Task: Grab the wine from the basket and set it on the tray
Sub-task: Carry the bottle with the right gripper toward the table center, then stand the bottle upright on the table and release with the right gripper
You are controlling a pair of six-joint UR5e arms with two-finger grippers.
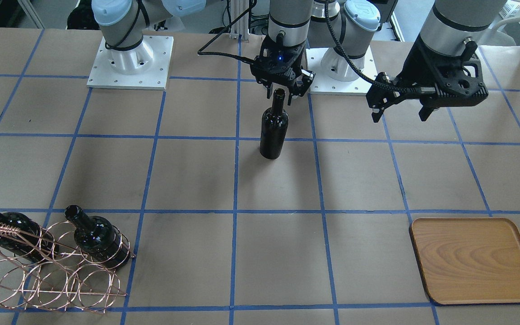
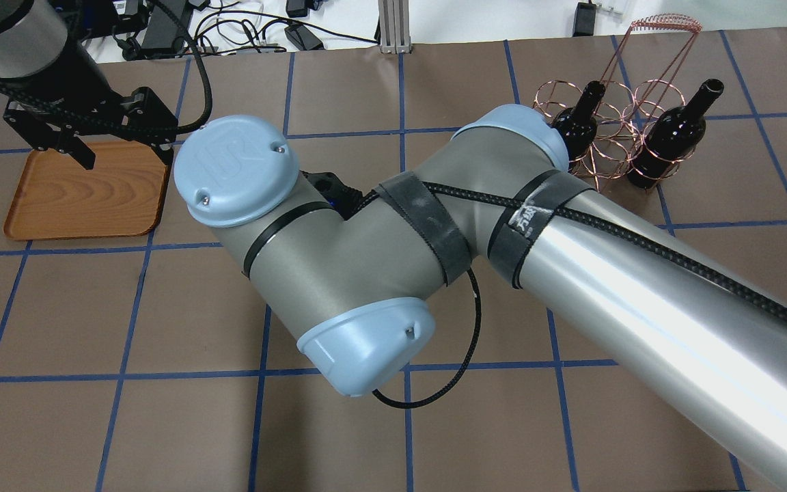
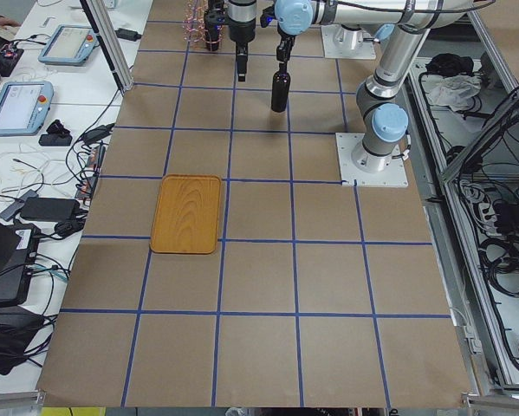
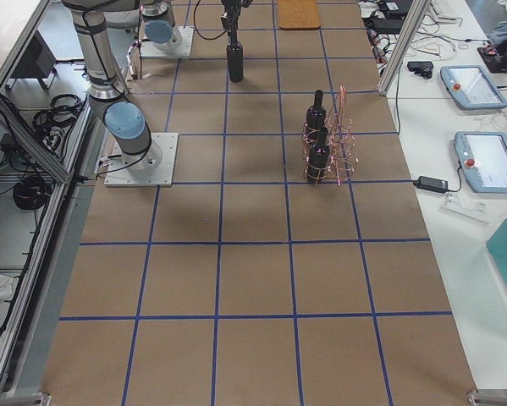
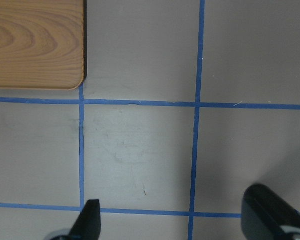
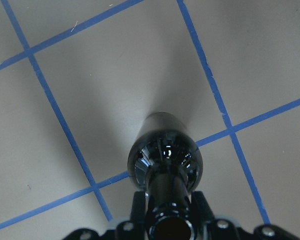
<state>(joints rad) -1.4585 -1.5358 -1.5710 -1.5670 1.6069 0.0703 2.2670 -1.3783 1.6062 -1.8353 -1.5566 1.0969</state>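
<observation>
Wine bottle position: upright on the table, at the centre, well apart from both the wire basket and the wooden tray. In the right wrist view, the base overlaps a line of the blue tape grid.

Right gripper status: positioned vertically over the bottle, with 1 finger on each side of the slim neck just below the open mouth. In the right wrist view, both fingers are opening around the neck, so the tool is not clamped on the wine bottle.

Left gripper status: raised above the table with nothing between its fingers. In the left wrist view, the 2 fingertips are spread wide over bare table, with 1 corner of the wooden tray at the upper left.

Wire basket status: it stands at the table end on the robot's right and holds 2 identical bottles, necks tilted upward through the rings. The remaining rings are vacant.

Wooden tray status: flat on the table at the opposite end, surface bare.
</observation>
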